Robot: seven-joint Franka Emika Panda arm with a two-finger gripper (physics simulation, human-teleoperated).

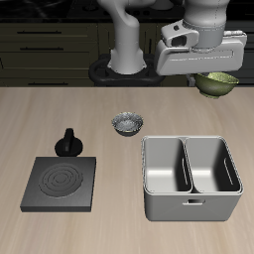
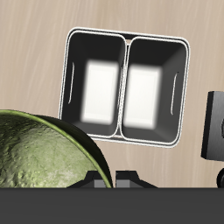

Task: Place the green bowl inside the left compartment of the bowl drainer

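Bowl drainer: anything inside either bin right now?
Both bins of the bowl drainer look empty; bare metal floors show in the wrist view. The green bowl, held up at the tool, covers only a corner's outer rim.

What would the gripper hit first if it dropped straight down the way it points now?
Probably the bowl drainer: the wrist view looks down into its two bins, with the green bowl held in the gripper. Which bin is hard to tell.

The exterior camera is looking down at the bench from high in front; the wrist camera is looking straight down, both sharing the bowl drainer.
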